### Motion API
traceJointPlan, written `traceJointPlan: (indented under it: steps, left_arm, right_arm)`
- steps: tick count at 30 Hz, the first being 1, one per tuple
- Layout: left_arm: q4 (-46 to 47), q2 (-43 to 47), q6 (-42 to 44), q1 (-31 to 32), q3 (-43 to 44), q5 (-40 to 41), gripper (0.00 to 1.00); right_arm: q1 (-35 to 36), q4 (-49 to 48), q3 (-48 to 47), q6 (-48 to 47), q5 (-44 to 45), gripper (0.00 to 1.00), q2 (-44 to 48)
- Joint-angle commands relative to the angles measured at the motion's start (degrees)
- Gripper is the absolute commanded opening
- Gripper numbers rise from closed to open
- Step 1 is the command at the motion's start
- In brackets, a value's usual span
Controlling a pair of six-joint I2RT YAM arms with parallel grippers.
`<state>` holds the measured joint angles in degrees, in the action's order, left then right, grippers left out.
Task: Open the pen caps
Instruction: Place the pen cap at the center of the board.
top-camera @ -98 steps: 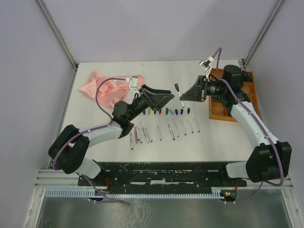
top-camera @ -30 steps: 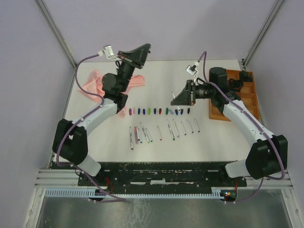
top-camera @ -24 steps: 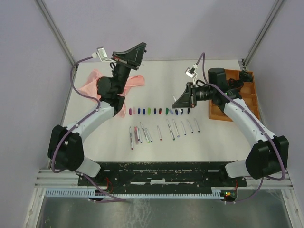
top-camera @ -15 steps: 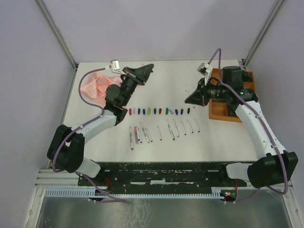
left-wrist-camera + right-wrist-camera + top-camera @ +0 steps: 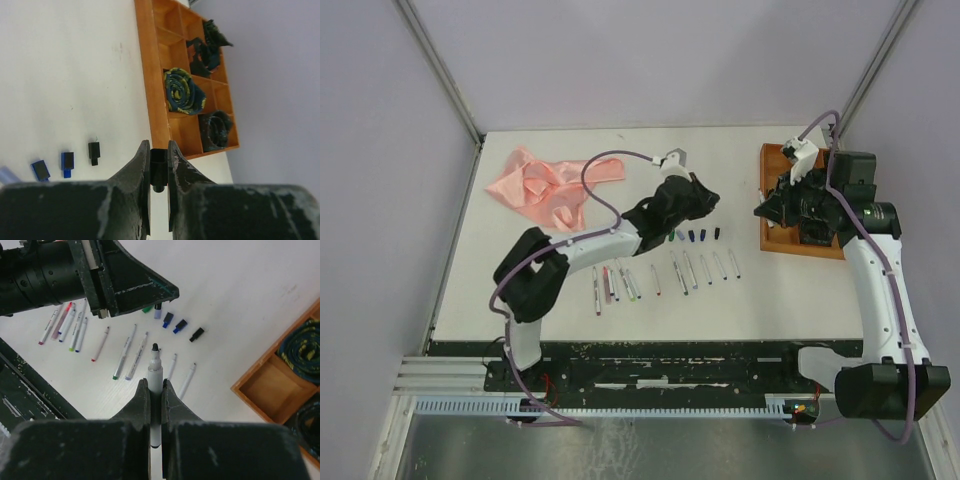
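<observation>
My left gripper (image 5: 159,148) is shut on a stubby black pen cap (image 5: 159,167), held above the table near the right end of the cap row. Below it lie a black cap (image 5: 94,151) and two blue caps (image 5: 67,161). My right gripper (image 5: 155,386) is shut on a white pen (image 5: 155,371) with its black tip bare, held above the table. From above, the left gripper (image 5: 707,201) hangs over the cap row (image 5: 698,236), and the right gripper (image 5: 764,210) sits by the tray's left edge. Several uncapped pens (image 5: 682,272) lie in a row.
An orange compartment tray (image 5: 772,240) with rolled items stands at the right. A pink cloth (image 5: 545,185) lies at the back left. The left arm (image 5: 100,275) crosses the top of the right wrist view, above more caps (image 5: 180,326).
The left arm came down from a raised pose at the back left to the middle over the cap row. The right arm drew back rightward to the tray, still holding the pen.
</observation>
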<state>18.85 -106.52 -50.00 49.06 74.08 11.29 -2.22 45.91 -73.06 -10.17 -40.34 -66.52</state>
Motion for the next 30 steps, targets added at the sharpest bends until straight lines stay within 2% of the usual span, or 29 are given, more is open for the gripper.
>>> traceJointPlan:
  steps: [1,6,12,24,30]
  left_arm:
    - [-23.0,-9.2,3.6,2.9,17.4,10.5,0.03]
    - [-36.2,-21.7,4.4,4.3,34.9,11.9,0.03]
    - [-41.1,-31.4,4.0,4.8,45.9,11.9,0.03]
    - [-41.7,-41.1,3.6,5.0,56.7,10.0,0.03]
    - [-41.7,-43.1,3.0,5.0,58.6,9.5,0.09]
  right_arm:
    - [-2.9,1.4,2.3,-0.6,5.0,0.00,1.4]
    - [-5.2,2.0,2.5,0.7,3.0,0.00,-0.7]
    - [-6.2,1.0,3.1,1.9,3.6,0.00,-1.2]
    - [-6.8,0.9,3.4,2.0,3.6,0.00,-2.2]
    - [-6.9,1.0,3.3,2.1,3.7,0.00,-2.4]
